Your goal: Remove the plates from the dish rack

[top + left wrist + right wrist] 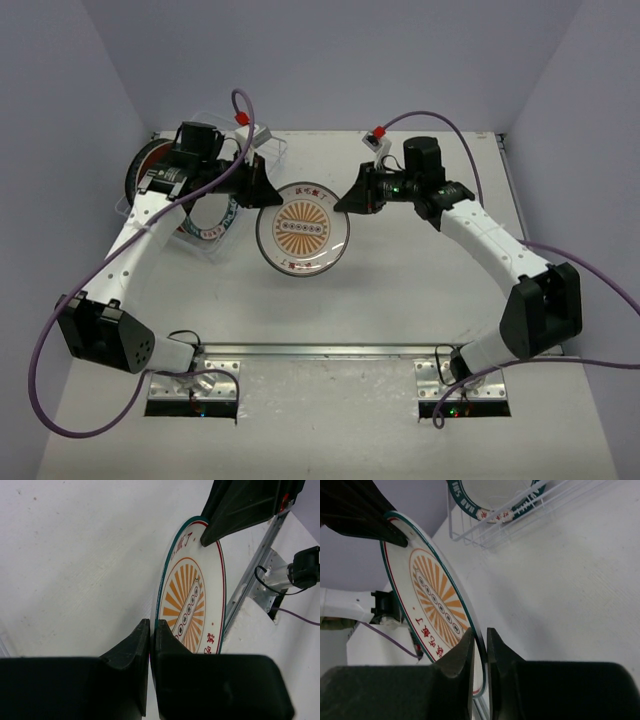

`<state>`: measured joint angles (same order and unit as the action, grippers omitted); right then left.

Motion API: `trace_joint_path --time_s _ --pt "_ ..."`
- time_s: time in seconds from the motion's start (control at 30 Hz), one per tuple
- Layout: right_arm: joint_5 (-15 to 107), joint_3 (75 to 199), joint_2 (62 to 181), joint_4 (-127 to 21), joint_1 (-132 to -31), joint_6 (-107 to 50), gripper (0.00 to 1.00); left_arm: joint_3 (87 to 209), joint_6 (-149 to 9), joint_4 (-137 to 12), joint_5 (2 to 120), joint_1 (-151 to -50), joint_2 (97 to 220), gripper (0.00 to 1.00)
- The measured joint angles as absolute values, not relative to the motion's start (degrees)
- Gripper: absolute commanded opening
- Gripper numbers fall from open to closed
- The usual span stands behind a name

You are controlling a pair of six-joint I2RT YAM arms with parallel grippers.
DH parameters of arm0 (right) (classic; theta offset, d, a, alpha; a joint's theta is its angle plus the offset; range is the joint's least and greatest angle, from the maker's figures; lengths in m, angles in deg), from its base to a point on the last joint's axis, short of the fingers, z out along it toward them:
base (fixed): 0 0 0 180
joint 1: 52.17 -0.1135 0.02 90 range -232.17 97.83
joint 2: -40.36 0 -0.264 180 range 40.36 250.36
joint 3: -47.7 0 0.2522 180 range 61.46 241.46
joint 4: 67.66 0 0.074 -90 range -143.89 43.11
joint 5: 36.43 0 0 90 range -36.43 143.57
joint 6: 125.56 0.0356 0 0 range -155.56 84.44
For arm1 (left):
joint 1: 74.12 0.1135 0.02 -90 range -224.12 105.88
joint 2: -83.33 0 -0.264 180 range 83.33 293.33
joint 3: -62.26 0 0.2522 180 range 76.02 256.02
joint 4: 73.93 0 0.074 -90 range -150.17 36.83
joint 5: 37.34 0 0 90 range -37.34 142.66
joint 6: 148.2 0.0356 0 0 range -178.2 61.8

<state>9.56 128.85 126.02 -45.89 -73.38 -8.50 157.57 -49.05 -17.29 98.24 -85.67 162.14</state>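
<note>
One white round plate with an orange sunburst (302,232) is out, held just right of the clear plastic dish rack (222,252). The left gripper (258,192) and right gripper (345,200) each pinch its rim. A teal-ringed white plate (205,222) and others are not yet unloaded.

Counted, as far as visible: three plates (302,232) (one orange-sunburst plate (192,605), one teal-ringed plate (210,232), one dark red-edged plate (138,172)), one clear dish rack (470,534), two arms (130,238), two grippers (left gripper (150,626), right gripper (479,632)), two purple cables (38,380), two metal base brackets (195,388), one white table (400,300).
</note>
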Motion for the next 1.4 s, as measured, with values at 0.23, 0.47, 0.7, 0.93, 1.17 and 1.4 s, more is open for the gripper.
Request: trace_joint_path --time_s 0.23,0.47,0.7,0.93,1.17,1.4 --pt "8.02 132.22 129.24 -41.0 -73.64 -13.26 0.0 157.27 -49.48 -17.69 96.94 -85.67 163.34 0.0" --pt "6.84 132.44 131.37 -36.4 -72.75 -15.72 0.0 157.27 -51.47 -19.03 97.03 -85.75 166.24 0.92" --pt "8.87 132.37 136.61 -36.09 -62.37 -10.01 0.0 157.27 -57.46 -24.1 89.6 -84.12 166.25 1.0" --pt "16.25 132.62 142.71 -43.61 -45.77 -0.88 0.0 157.2 -62.66 -29.33 83.91 -76.93 164.09 1.0" --pt "22.8 144.24 157.81 -46.68 -41.51 5.0 0.0 156.97 -64.45 -31.85 77.16 -76.3 160.95 1.0" --pt "24.37 155.9 170.95 -48.62 -42.38 8.45 0.0 155.14 -64.52 -31.63 70.19 -75.29 157.61 1.0"
